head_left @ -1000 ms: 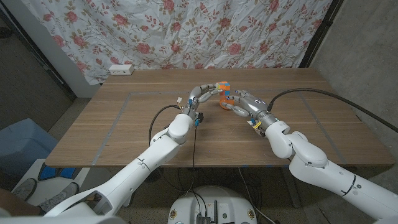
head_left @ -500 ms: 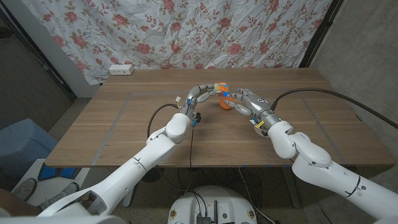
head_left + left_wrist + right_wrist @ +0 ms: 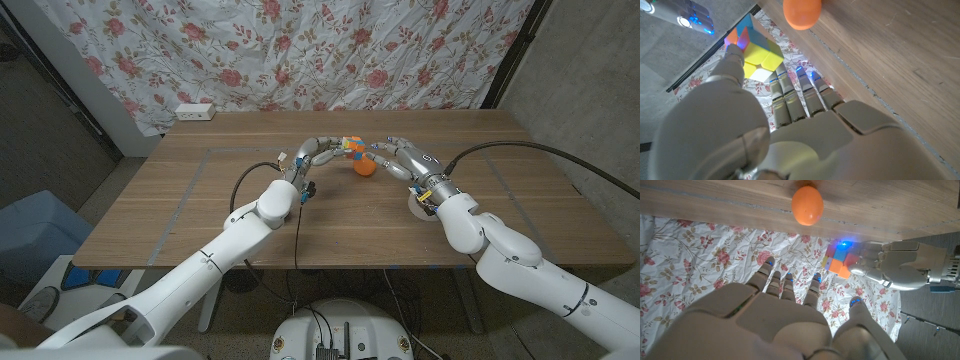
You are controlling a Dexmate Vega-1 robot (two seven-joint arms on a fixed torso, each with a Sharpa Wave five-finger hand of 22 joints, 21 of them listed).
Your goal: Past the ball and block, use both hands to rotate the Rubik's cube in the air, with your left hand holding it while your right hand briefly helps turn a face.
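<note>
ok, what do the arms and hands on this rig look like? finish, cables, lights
Both arms are glossy white rounded shells. The left hand and right hand are silver-grey metallic with segmented fingers; the wrist views show blue lights glowing at the fingertips. A black cable loops from the right wrist off to the side, another black cable arcs by the left forearm, and small yellow and blue fittings sit at the wrists.

Floral curtain (image 3: 300, 50) behind wooden table (image 3: 200, 200); white power strip (image 3: 195, 112) at far edge

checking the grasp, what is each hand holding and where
Left hand pinches the cube by opposite faces, in the air. Right hand is open beside it, holding nothing.
</note>
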